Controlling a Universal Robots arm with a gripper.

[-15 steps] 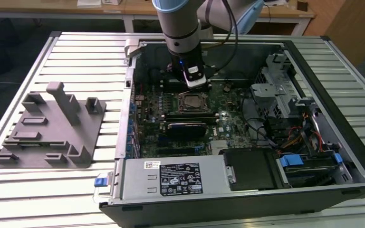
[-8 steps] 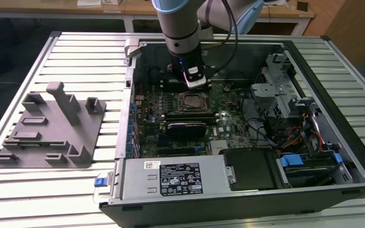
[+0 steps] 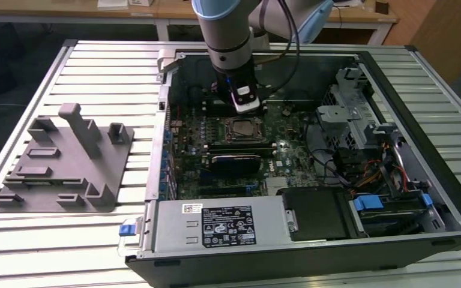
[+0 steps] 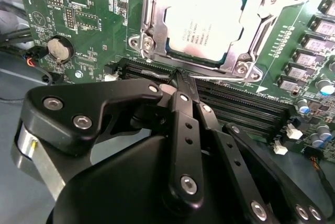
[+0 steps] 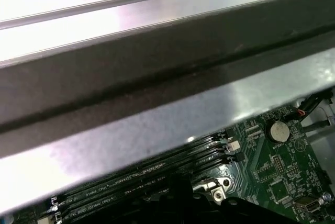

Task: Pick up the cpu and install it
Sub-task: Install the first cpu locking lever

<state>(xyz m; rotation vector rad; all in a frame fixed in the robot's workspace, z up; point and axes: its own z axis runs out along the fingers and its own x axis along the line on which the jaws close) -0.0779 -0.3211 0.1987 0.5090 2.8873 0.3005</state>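
From the exterior view's left: the grey fixture [image 3: 62,165] lies well apart from the case [image 3: 422,198]. Inside it, the cpu [image 4: 208,19] sits in its socket [image 4: 152,22]. The gripper [image 4: 180,85], fingers together and empty, hovers just beside the socket. Placement looks done; what remains, by my judgement, calls for seating and latching.

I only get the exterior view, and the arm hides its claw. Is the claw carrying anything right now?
Observer: No. In the second wrist view the claw is shut, with nothing between its fingers.
Operator: So what is its tip over?
Observer: The black memory slots, just beside the socket where the cpu lies silver side up.
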